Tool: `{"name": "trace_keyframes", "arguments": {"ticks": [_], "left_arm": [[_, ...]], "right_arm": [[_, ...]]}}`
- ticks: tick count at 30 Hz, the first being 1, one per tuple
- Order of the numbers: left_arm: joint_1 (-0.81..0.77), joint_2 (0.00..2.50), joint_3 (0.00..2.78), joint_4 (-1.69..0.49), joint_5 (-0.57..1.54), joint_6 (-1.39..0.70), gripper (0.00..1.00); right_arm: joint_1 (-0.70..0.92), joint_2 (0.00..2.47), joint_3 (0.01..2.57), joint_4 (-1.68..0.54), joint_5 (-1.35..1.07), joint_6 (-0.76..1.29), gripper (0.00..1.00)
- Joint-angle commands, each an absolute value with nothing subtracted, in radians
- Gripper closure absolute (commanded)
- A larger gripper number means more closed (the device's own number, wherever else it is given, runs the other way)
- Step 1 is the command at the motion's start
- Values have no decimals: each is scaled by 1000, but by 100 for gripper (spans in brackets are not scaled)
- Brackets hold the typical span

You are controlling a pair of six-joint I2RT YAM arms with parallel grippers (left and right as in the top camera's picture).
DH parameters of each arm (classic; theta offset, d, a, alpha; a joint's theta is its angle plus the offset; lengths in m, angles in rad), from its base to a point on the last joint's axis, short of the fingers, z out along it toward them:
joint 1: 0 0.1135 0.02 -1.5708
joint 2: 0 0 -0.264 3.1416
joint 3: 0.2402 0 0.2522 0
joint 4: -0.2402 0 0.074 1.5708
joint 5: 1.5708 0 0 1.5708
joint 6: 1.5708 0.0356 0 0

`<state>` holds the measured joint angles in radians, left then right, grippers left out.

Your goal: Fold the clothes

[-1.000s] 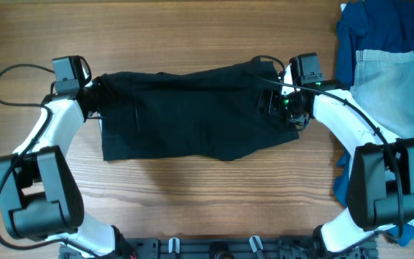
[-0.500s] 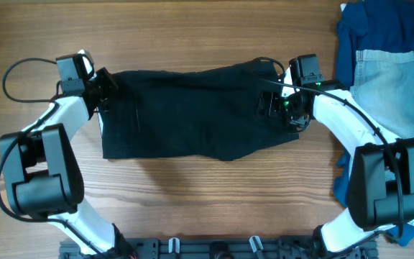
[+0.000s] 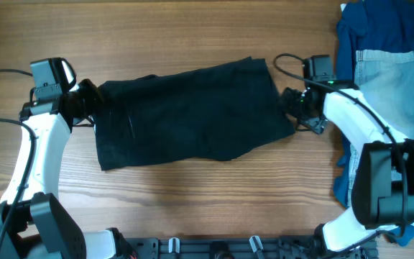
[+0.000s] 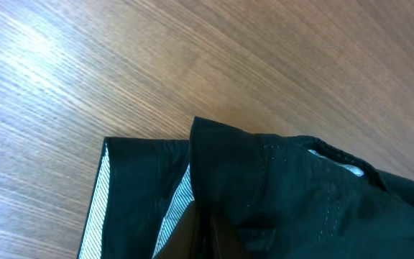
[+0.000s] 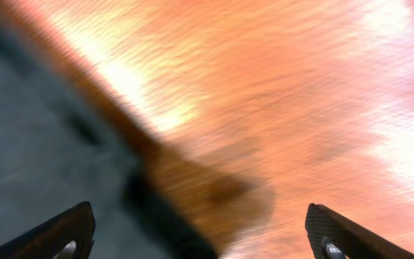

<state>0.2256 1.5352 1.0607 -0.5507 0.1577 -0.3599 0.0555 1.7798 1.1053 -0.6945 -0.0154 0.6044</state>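
Clothing at the middle of the overhead frame was one black garment (image 3: 192, 111), spread flat on the wooden table (image 3: 192, 36) as a wide, slightly tilted band, its right end higher than its left. The left gripper (image 3: 94, 106) sat at the garment's upper left corner. In the left wrist view the fingers (image 4: 203, 241) showed only as a dark sliver at the bottom edge, closed together on a raised fold of the cloth (image 4: 300, 194), with a striped inner lining showing beside it. The right gripper (image 3: 288, 109) stood just beside the garment's right edge. Its wrist view was blurred, yet both fingertips were spread wide at the lower corners with nothing between them, the dark cloth (image 5: 27, 158) filling the left of that frame. At the upper right of the overhead frame lay a dark blue garment (image 3: 379, 29) with pale denim (image 3: 394, 86) below it, well apart from the black one.
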Motion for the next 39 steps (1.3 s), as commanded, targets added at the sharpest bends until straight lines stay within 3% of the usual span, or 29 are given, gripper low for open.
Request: {"name": "trace_keyframes", "arguments": {"ticks": [1, 7, 15, 23, 28, 39], "left_arm": [[232, 1532, 1061, -558, 121, -351, 96], [232, 1532, 1061, -558, 110, -351, 96], [232, 1532, 1061, -559, 110, -351, 96], [232, 1532, 1061, -559, 110, -351, 96], [232, 1532, 1061, -559, 110, -351, 96], [232, 1532, 1061, -566, 110, -351, 96]], "right_arm": [[-19, 1771, 1101, -778, 126, 724, 2], [-78, 1760, 1101, -995, 137, 494, 1], [-76, 1760, 1101, -928, -198, 271, 1], [-56, 1760, 1101, -864, -255, 256, 0], [70, 1760, 1101, -692, -524, 173, 0], [138, 1777, 1101, -688, -425, 217, 1]]}}
